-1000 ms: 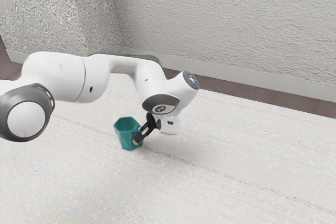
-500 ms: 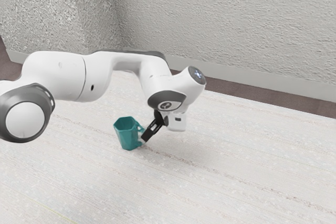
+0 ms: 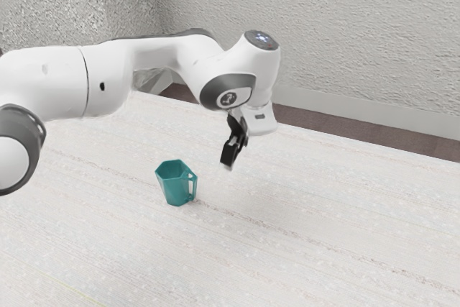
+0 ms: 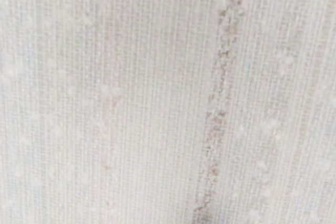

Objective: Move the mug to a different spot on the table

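While the black two-finger gripper (image 3: 228, 157) hangs in the air just above centre of the exterior view, the small teal faceted plastic mug (image 3: 175, 183) stands upright on the pale, speckled, cloth-textured table (image 3: 323, 235). It sits left of centre, below and to the left of the gripper. The two are clearly apart, and the mug's thin handle (image 3: 191, 185) is turned toward the frame's right, the gripper's side. The gripper carries nothing. I see it almost edge-on as one dark strip, so I cannot tell whether it is spread or closed.

The trouble I would expect lies in any move back toward the mug. It looks light and narrow at the foot. A descent that lands on the rim or catches the handle, rather than straddling a wall, would likely tip it or skid it across the table. The big white arm (image 3: 136, 84) sweeps in from the upper left over that same stretch, so a low swing could also knock the mug.

The arm's base is cut off at the left edge, and the table runs out of frame on every side but the far one. The mug's floor and far wall are hidden from here. In the wrist view the tabletop carries a faint brownish streak (image 4: 215, 129), which does not help place the hand. Whether this spot is the mug's new one cannot be judged.
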